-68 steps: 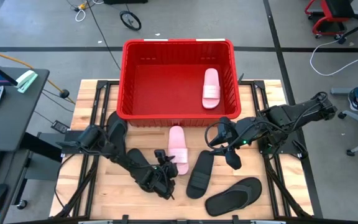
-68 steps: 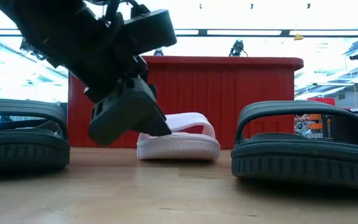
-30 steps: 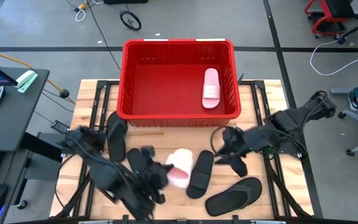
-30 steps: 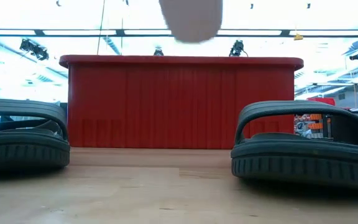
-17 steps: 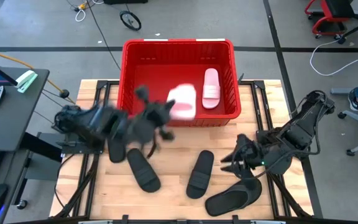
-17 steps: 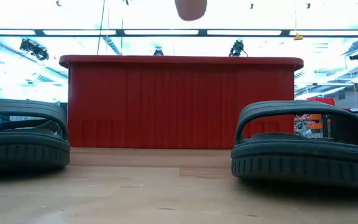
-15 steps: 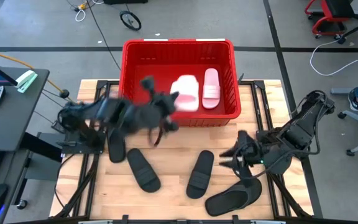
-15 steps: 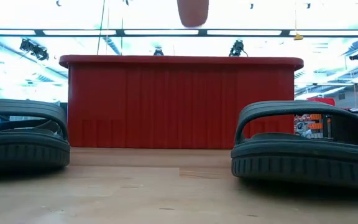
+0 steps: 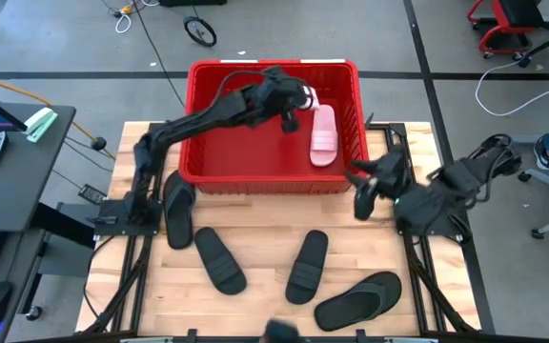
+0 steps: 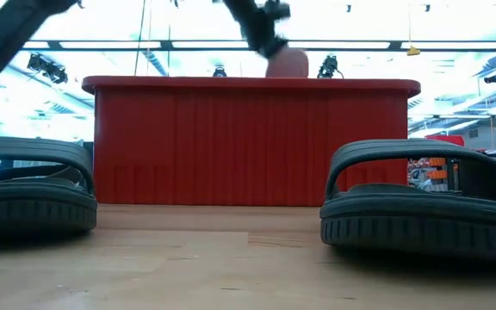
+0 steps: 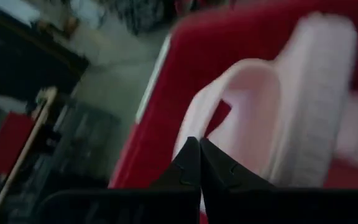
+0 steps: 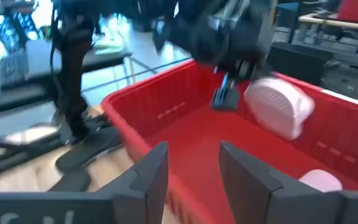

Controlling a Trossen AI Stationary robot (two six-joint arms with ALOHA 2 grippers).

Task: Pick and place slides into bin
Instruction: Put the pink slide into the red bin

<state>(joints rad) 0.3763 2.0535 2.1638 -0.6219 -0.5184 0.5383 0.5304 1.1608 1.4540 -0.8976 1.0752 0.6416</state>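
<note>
Fingers of the left gripper (image 9: 298, 98) pinch the strap of a pale pink slide (image 11: 278, 118), which hangs above the red bin (image 9: 201, 114) in the upper centre of the high view; in the left wrist view the dark fingertips (image 11: 194, 168) meet on the strap's edge, the sole rising beyond them. A second pink slide (image 9: 323, 134) lies on the bin floor toward its right wall, just beside the held one. The right gripper (image 9: 362, 193) sits at centre right, just outside the bin's lower right corner, fingers parted and holding nothing. Four black slides (image 9: 302, 266) rest on the wooden table (image 9: 255, 310) across the lower half.
</note>
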